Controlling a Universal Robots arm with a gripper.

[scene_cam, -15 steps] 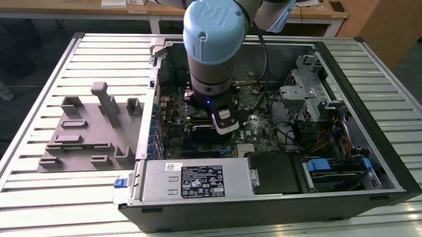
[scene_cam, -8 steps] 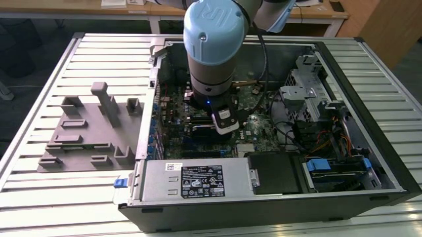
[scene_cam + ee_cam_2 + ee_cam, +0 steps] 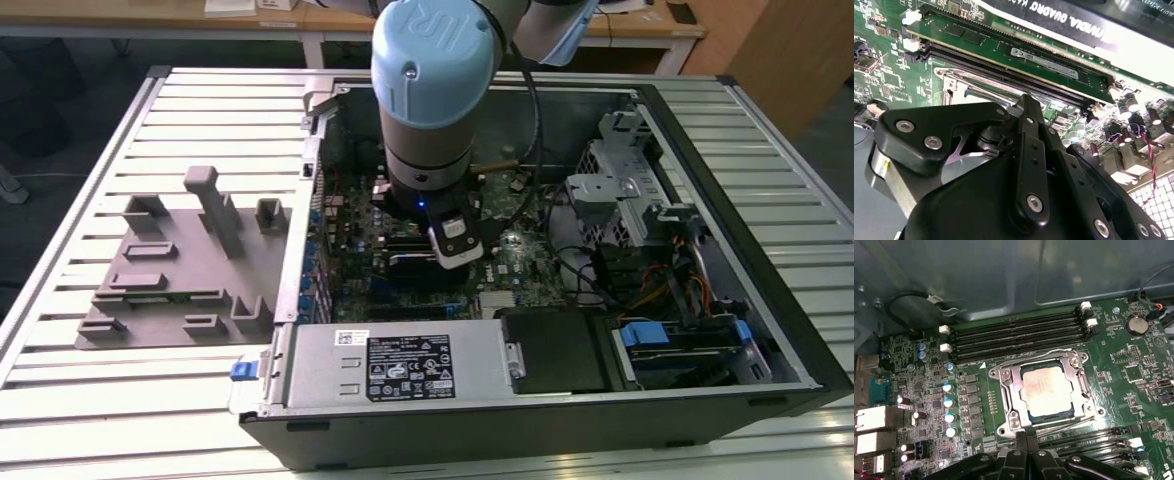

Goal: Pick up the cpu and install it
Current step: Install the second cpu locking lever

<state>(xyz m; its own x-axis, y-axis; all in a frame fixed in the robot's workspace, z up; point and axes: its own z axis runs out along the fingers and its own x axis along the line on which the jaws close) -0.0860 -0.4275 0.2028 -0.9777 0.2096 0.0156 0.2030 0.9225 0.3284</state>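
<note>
The cpu, a pale silver square chip, lies flat inside the metal socket frame on the green motherboard. In the first wrist view my gripper hovers just beside the socket's edge, its two black fingers pressed together with nothing between them. The second wrist view shows the gripper's black linkage over the board. In the exterior view the arm's wrist reaches down into the open computer case over the motherboard.
Memory slots run along one side of the socket and a memory stick along the other, beside a graphics card. A grey fixture plate with upright blocks lies at the exterior view's left. The power supply and drive cage crowd the case.
</note>
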